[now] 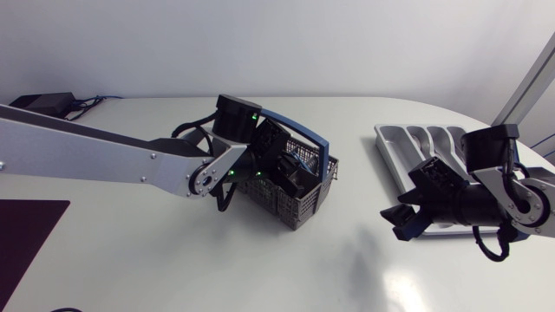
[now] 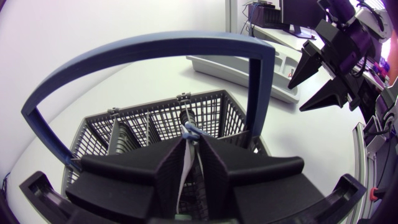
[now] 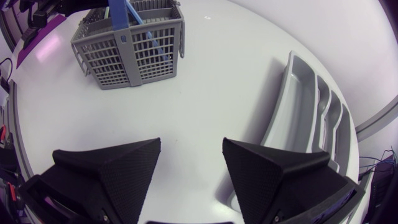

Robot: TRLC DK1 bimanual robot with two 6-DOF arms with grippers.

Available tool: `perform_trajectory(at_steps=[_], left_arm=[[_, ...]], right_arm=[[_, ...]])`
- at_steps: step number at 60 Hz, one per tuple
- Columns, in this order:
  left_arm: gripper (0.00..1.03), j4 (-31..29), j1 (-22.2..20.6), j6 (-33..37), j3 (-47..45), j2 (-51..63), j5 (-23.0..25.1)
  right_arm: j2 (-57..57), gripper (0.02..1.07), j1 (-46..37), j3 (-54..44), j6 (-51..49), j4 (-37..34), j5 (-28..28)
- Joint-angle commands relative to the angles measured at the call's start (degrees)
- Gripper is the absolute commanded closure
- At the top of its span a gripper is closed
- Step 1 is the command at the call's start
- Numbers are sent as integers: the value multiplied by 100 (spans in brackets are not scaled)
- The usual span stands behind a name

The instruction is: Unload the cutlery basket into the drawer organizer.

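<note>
One grey cutlery basket [image 1: 299, 205] with one blue handle [image 1: 314, 139] and one drawer organizer [image 1: 414, 144] sit on the table [image 1: 347, 269]. There are two arms, the left arm [image 1: 104, 156] and the right arm [image 1: 523, 195], carrying one left tool [image 2: 193, 142] and one right tool [image 1: 402, 222]. One slim utensil [image 2: 185, 158], one black box [image 1: 43, 102] and one dark mat [image 1: 26, 234] show.

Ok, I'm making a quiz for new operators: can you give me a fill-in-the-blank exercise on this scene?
1. The basket has a ___ handle.
2. The left gripper is shut on a cutlery piece inside the ___.
3. The right gripper, near the drawer organizer, is ___.
Missing words: blue; basket; open.
</note>
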Motion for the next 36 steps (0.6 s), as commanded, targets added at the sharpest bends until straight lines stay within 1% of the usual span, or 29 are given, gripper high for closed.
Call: perform_trajectory(at_steps=[1, 21, 28, 36], left_arm=[[84, 9, -8, 78, -103, -39, -45], [85, 132, 27, 166, -745, -751, -36], [85, 132, 27, 183, -745, -778, -36], [84, 123, 10, 192, -569, -558, -36]], right_arm=[[94, 34, 46, -112, -69, 64, 53], [121, 34, 46, -138, -95, 99, 70], [165, 34, 73, -129, -87, 116, 79], [182, 34, 161, -129, -60, 116, 167]])
